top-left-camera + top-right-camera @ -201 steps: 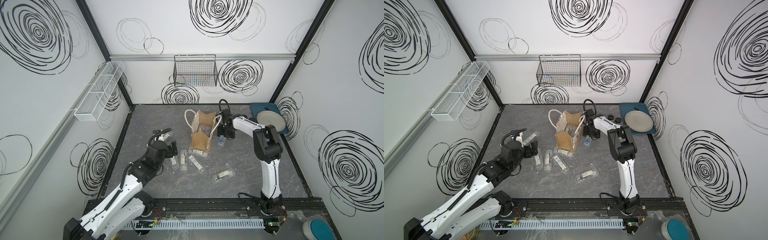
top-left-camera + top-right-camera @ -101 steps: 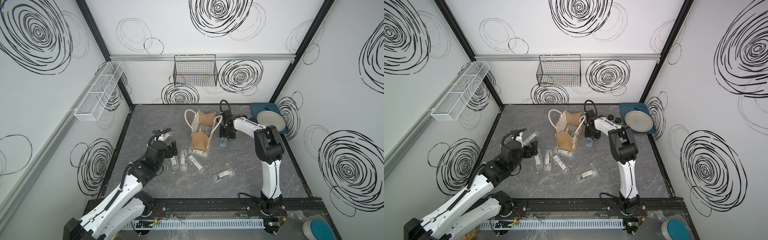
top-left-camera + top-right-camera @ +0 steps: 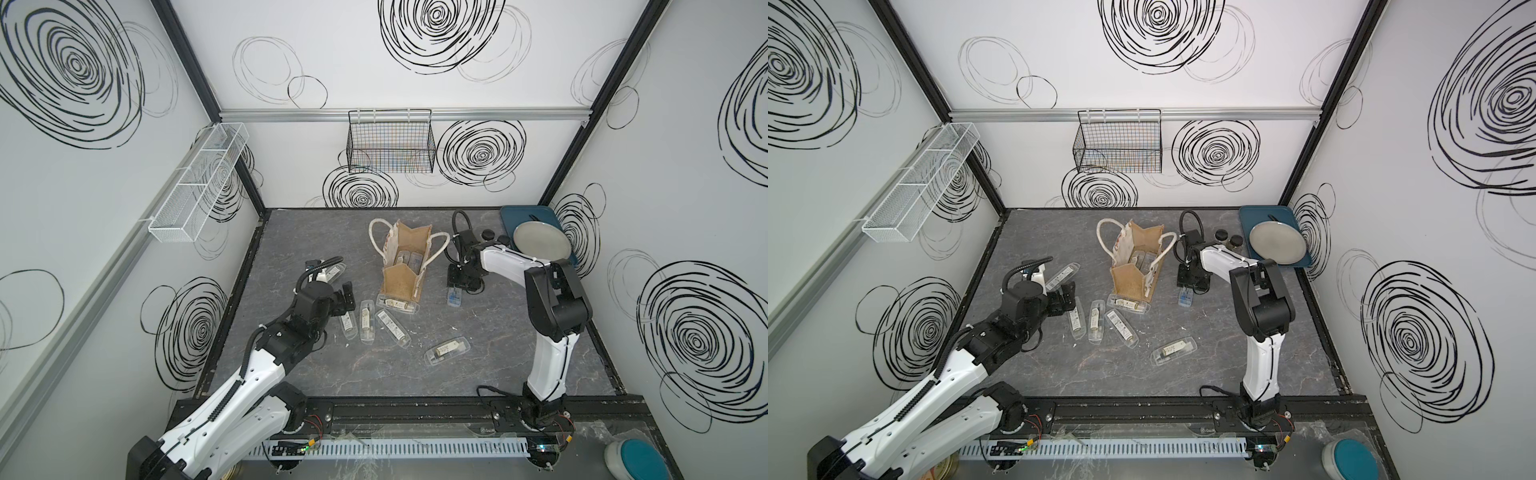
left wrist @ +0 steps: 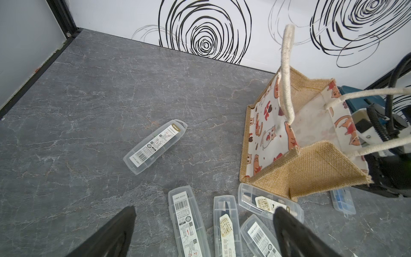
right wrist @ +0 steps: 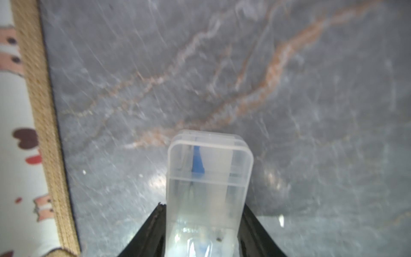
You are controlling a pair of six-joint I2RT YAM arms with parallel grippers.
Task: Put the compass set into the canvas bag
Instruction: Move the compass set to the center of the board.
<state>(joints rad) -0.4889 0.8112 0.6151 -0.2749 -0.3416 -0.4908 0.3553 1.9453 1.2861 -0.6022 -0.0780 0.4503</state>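
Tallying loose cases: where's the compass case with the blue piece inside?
In a top view, the blue compass case is just right of the canvas bag, held at its sides by the right gripper.

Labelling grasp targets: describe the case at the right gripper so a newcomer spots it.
Start at the tan burlap bag with white rope handles. On its right-arm side is a clear plastic case, pinched in the black right gripper. Unlike the paper-labelled clear cases nearby, it holds something blue.
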